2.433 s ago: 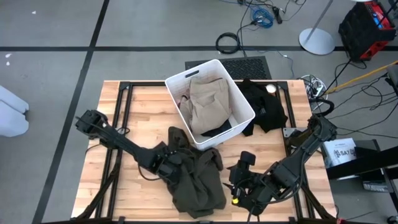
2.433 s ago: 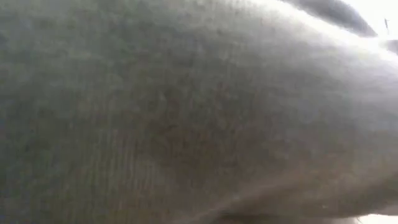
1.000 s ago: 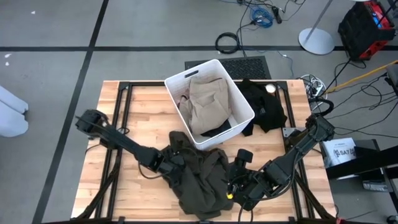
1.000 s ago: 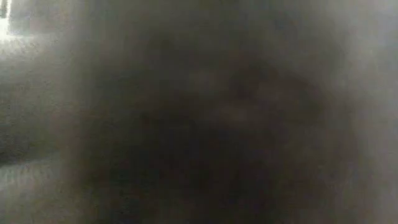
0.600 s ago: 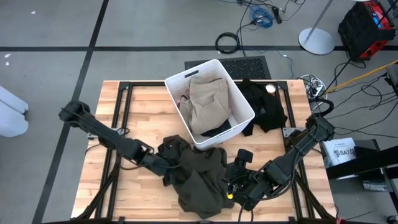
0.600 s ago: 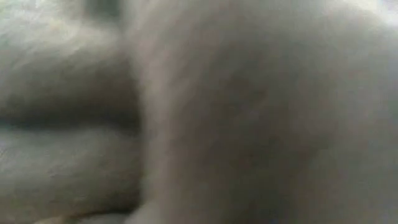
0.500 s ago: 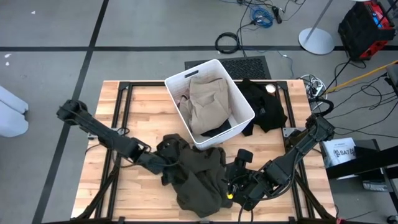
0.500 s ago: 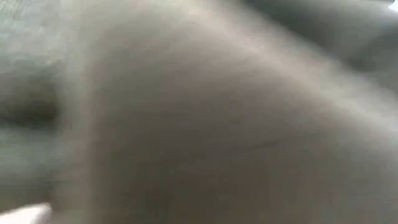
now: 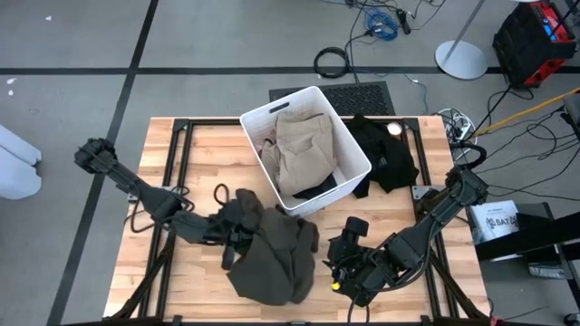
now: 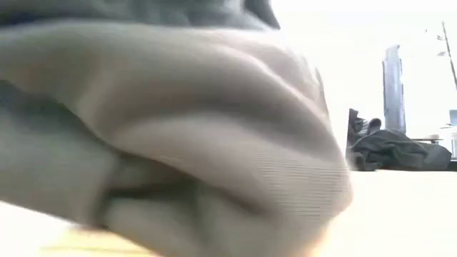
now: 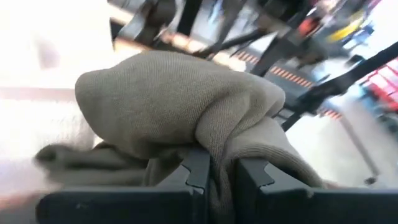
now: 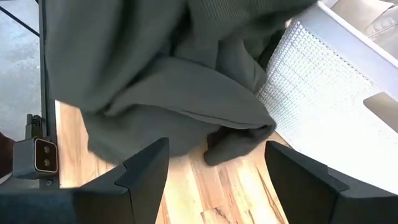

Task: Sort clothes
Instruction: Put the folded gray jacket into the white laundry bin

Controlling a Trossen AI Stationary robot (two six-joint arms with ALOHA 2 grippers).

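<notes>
The step in hand looks to be the lifting of the large dark olive garment (image 9: 270, 255) off the table by the white bin (image 9: 349, 149), which serves here as the landmark. The left gripper (image 9: 231, 235) sits just off the bin's near-left corner, clenched on a fold of the olive cloth; the left wrist view shows its two fingers (image 11: 198, 173) pinching a bunched ridge of the olive garment (image 11: 180, 106) between them. The rest of the garment hangs above the wood in front of the bin, close to its near wall. The right gripper (image 9: 347, 260) waits in front of the bin's right half, just beside the hanging olive cloth, its jaws standing wide apart and holding nothing; its wrist view looks across the cloth toward the bin's perforated wall (image 12: 311, 68).

Inside the bin lies a khaki tan garment (image 9: 304, 149) over something black. A black garment (image 9: 385, 154) is draped on the table right of the bin.

The next move probably calls for lowering the olive piece back to the table, or for the right gripper to take a second hold; the loose bulk could drag or snag.

The wooden table (image 9: 199, 154) rests on a black frame. Beyond it the grey floor carries dark tape lines, coiled cables and a red-and-black case beyond the bin's far right
</notes>
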